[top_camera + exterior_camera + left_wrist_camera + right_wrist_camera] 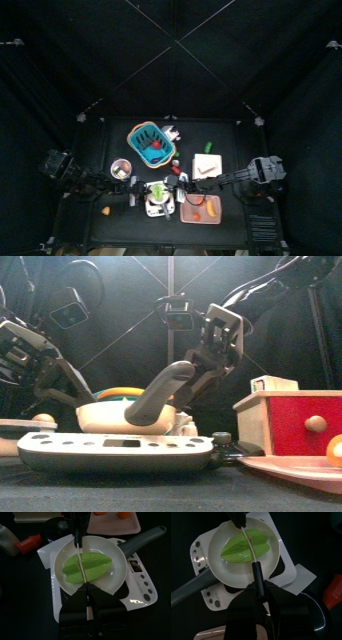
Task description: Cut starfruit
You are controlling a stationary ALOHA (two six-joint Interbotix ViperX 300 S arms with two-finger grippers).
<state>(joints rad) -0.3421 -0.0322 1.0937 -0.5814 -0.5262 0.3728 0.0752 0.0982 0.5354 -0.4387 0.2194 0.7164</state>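
Note:
The starfruit (pixel 100 564) (pixel 234 549) is a glossy yellow-green piece lying in a white pan (pixel 112 547) (pixel 221 569) with a grey handle (pixel 143 539) (pixel 160 391). The pan rests on a white scale (pixel 140 582) (pixel 120 446) (pixel 158 205). My right gripper (pixel 261 587) is shut on a knife's black handle (pixel 259 574). The thin blade (pixel 81 557) lies crosswise over the fruit. My left gripper (pixel 88 594) hangs at the pan's opposite rim with its jaws together, and the blade's tip ends at them.
A blue basket (pixel 150 138) and a white board (pixel 207 165) stand behind the scale. A small bowl (pixel 120 168) is to its left. To its right are a pink tray (pixel 201 210) (pixel 301 466) with orange pieces and a red-fronted wooden box (pixel 287 416).

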